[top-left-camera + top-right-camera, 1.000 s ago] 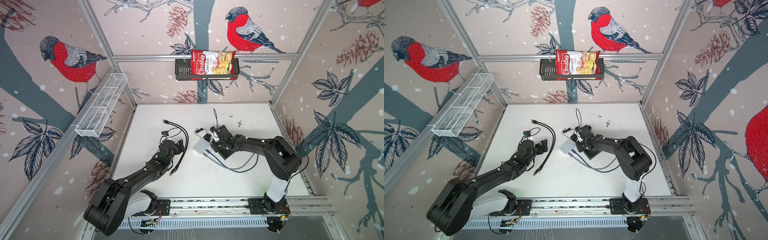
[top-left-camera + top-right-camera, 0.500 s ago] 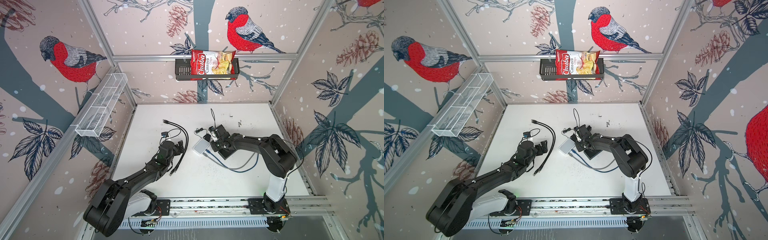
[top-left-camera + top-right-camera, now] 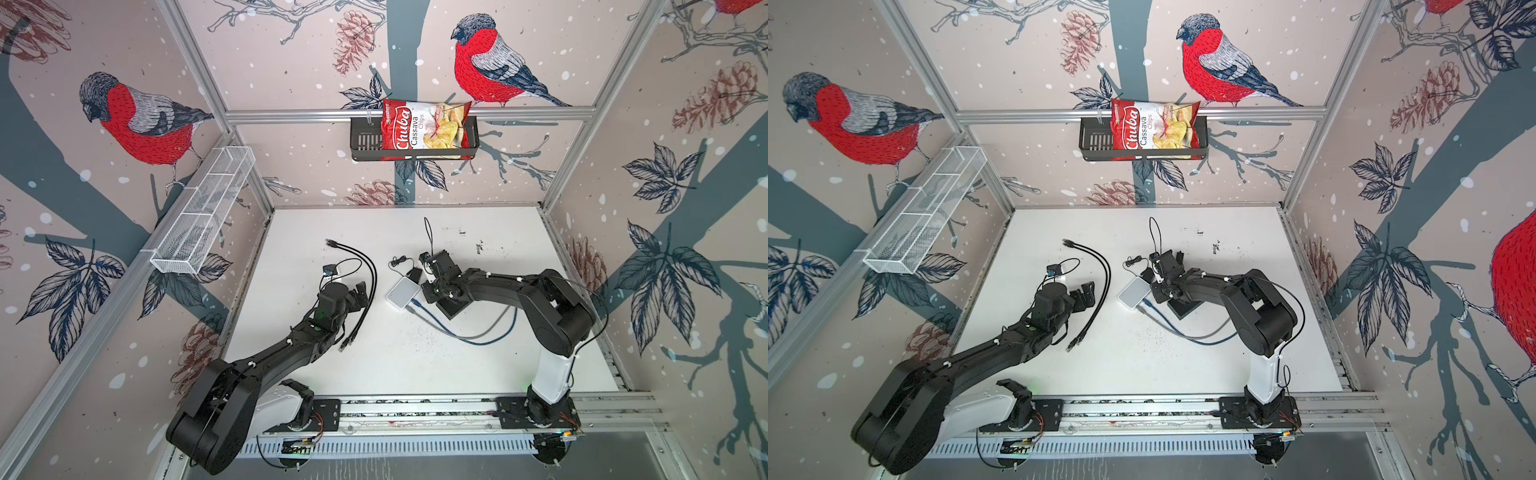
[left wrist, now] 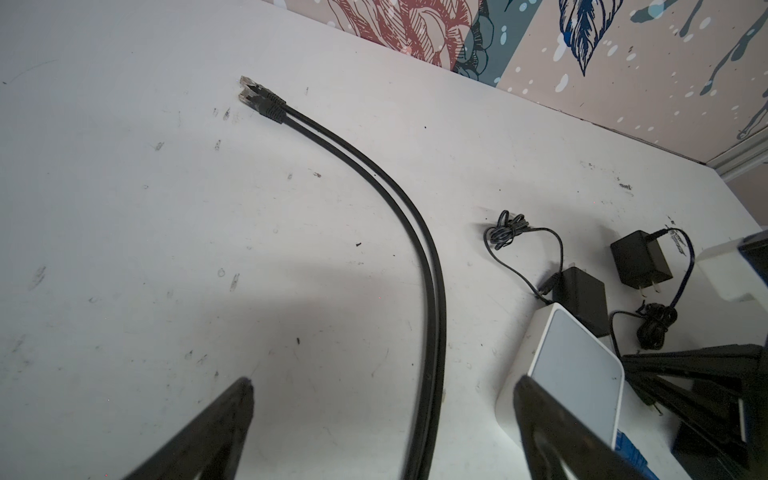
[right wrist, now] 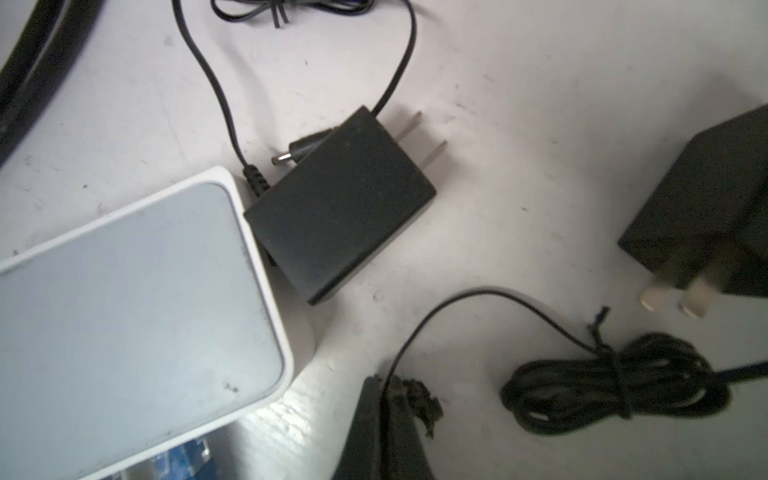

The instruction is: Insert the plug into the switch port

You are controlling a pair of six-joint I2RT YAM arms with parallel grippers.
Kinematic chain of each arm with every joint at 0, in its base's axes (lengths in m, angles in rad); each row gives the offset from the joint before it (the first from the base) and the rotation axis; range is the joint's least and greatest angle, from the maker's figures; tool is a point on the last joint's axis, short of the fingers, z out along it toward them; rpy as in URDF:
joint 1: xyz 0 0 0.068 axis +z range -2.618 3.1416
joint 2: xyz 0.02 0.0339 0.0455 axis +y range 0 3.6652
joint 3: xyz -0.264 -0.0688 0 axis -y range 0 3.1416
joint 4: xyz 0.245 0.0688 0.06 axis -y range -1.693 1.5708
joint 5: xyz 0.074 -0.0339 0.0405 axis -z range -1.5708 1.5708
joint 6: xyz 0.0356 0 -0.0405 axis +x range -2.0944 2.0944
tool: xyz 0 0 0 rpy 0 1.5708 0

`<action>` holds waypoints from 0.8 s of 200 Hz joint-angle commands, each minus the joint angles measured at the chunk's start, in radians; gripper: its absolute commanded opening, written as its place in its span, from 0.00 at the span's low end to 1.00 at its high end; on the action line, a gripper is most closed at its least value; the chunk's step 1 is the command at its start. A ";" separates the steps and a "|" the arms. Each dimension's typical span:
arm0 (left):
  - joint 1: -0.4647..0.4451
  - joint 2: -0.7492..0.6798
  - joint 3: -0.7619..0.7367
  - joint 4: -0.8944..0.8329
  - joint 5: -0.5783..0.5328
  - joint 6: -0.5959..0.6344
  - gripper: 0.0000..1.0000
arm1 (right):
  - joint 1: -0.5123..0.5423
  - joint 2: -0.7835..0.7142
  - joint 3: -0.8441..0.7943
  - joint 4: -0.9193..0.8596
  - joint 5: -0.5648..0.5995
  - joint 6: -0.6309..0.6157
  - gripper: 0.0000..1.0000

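Switch (image 5: 124, 299) | edge against adapter (image 5: 340, 199) | right fingers (image 5: 374, 428) pinching thin cord (image 5: 478, 293) | open table (image 3: 415, 365) nearside

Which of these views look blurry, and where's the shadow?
Right wrist view: soft throughout, worst on the bundled cord and the right hand shut on the thin cord. Left wrist view: sharper, broad shadow on the table below the open left hand. Both top views: crisp, evenly lit.
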 commanded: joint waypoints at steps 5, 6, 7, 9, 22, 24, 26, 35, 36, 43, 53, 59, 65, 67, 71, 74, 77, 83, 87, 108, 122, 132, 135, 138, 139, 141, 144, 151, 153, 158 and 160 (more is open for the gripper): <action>0.001 0.000 0.014 0.036 0.086 0.096 0.96 | -0.026 -0.030 -0.030 0.107 -0.077 0.089 0.02; 0.001 0.001 0.016 0.037 0.090 0.101 0.96 | -0.028 -0.032 -0.033 0.112 -0.078 0.092 0.02; 0.002 0.001 0.017 0.037 0.094 0.103 0.96 | -0.029 -0.034 -0.035 0.116 -0.080 0.095 0.02; 0.001 0.001 0.019 0.036 0.101 0.109 0.97 | -0.031 -0.038 -0.039 0.126 -0.083 0.099 0.02; 0.001 0.006 0.030 0.027 0.118 0.124 0.97 | -0.055 -0.065 -0.059 0.175 -0.106 0.128 0.02; 0.002 0.007 0.031 0.026 0.120 0.127 0.97 | -0.058 -0.069 -0.060 0.181 -0.110 0.131 0.02; 0.002 0.007 0.033 0.025 0.123 0.128 0.97 | -0.061 -0.073 -0.064 0.187 -0.111 0.135 0.02; 0.002 0.011 0.041 0.021 0.137 0.143 0.97 | -0.075 -0.088 -0.070 0.208 -0.123 0.147 0.02; 0.001 0.011 0.041 0.020 0.138 0.145 0.96 | -0.077 -0.089 -0.071 0.210 -0.125 0.148 0.02; -0.001 0.014 0.048 0.015 0.144 0.152 0.96 | -0.088 -0.101 -0.075 0.223 -0.123 0.157 0.02; -0.004 0.019 0.055 0.013 0.158 0.164 0.96 | -0.102 -0.115 -0.079 0.235 -0.126 0.168 0.02; -0.008 0.023 0.060 0.014 0.162 0.170 0.96 | -0.112 -0.121 -0.082 0.242 -0.125 0.177 0.02; -0.014 0.026 0.063 0.015 0.164 0.177 0.96 | -0.121 -0.128 -0.085 0.247 -0.122 0.186 0.02; -0.017 0.028 0.065 0.015 0.166 0.180 0.96 | -0.123 -0.131 -0.086 0.250 -0.121 0.189 0.02; -0.021 0.032 0.068 0.015 0.168 0.186 0.96 | -0.129 -0.135 -0.090 0.255 -0.119 0.194 0.02; -0.029 0.033 0.071 0.014 0.169 0.193 0.96 | -0.133 -0.139 -0.093 0.258 -0.118 0.197 0.02; -0.036 0.037 0.076 0.014 0.167 0.200 0.96 | -0.138 -0.142 -0.096 0.262 -0.113 0.201 0.02; -0.054 0.045 0.085 0.008 0.156 0.218 0.96 | -0.144 -0.150 -0.105 0.270 -0.098 0.209 0.02; -0.073 0.053 0.091 0.002 0.146 0.230 0.96 | -0.149 -0.156 -0.111 0.275 -0.092 0.213 0.02; -0.157 0.109 0.158 -0.050 0.083 0.280 0.96 | -0.177 -0.182 -0.139 0.288 -0.054 0.228 0.02; -0.193 0.160 0.214 -0.092 0.075 0.296 0.96 | -0.199 -0.199 -0.157 0.294 -0.037 0.237 0.02; -0.215 0.193 0.250 -0.112 0.073 0.304 0.97 | -0.219 -0.213 -0.173 0.300 -0.037 0.241 0.02; -0.222 0.202 0.260 -0.114 0.076 0.306 0.96 | -0.224 -0.217 -0.176 0.301 -0.037 0.245 0.02; -0.227 0.212 0.269 -0.119 0.077 0.308 0.96 | -0.231 -0.220 -0.181 0.301 -0.037 0.247 0.02; -0.229 0.215 0.273 -0.121 0.077 0.308 0.96 | -0.232 -0.222 -0.182 0.302 -0.037 0.248 0.02; -0.233 0.221 0.282 -0.124 0.076 0.309 0.96 | -0.237 -0.224 -0.184 0.303 -0.037 0.248 0.02; -0.239 0.228 0.292 -0.130 0.076 0.309 0.96 | -0.243 -0.226 -0.189 0.306 -0.038 0.250 0.02; -0.253 0.250 0.317 -0.141 0.074 0.310 0.96 | -0.256 -0.235 -0.199 0.311 -0.038 0.254 0.01; -0.256 0.255 0.327 -0.144 0.075 0.311 0.96 | -0.260 -0.238 -0.202 0.312 -0.038 0.255 0.02; -0.266 0.273 0.343 -0.153 0.080 0.316 0.96 | -0.271 -0.244 -0.212 0.318 -0.038 0.257 0.02; -0.271 0.278 0.352 -0.155 0.079 0.317 0.96 | -0.276 -0.246 -0.215 0.319 -0.039 0.258 0.02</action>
